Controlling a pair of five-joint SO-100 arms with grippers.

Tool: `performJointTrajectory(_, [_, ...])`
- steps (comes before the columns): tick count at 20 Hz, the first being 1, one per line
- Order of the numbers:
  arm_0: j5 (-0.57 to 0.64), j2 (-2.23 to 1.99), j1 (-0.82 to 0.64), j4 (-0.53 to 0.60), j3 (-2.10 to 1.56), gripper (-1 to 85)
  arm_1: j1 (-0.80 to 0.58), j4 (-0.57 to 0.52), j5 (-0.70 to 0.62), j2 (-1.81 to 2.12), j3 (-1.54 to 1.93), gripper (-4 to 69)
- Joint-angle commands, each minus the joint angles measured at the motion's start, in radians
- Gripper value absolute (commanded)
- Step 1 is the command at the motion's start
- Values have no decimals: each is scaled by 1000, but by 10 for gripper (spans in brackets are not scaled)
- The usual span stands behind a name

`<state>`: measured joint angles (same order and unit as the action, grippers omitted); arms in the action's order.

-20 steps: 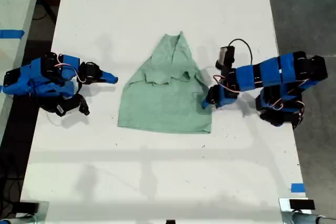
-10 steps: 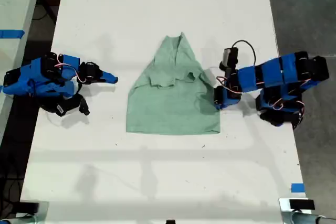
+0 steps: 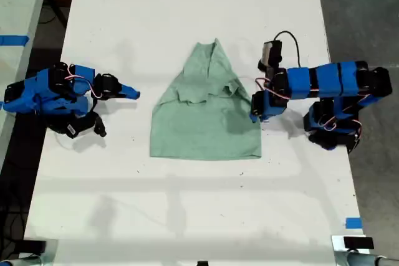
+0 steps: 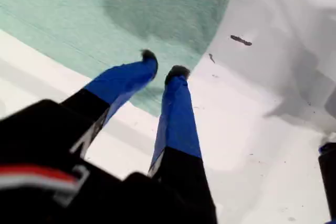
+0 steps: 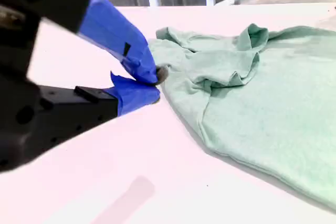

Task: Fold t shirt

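One t shirt (image 3: pixel 206 123) lies between two grippers: my first gripper (image 4: pixel 161 69) jaws apart, my second gripper (image 5: pixel 156 85) jaws together.

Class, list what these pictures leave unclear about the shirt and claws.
Exterior view: whether my first claw touches the t shirt; its own arm hides the tips.
First wrist view: most of the shirt, cut off by the edges.
All views: the shirt's underside, hidden by the cloth itself.
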<state>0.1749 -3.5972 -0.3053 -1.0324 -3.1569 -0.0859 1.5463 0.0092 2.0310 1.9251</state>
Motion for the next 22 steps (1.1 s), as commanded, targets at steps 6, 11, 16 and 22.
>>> performJointTrajectory(6, [-15,-8,17,-8,3,0,8,-334,41,17,362,163])
performJointTrajectory(11, [-17,-8,17,-8,3,0,-6,-437,14,12,453,19])
performJointTrajectory(16, [-17,-8,18,-8,3,0,-15,-198,32,117,268,19])
performJointTrajectory(22, [-17,-8,17,-8,3,0,37,23,-101,-195,-383,19])
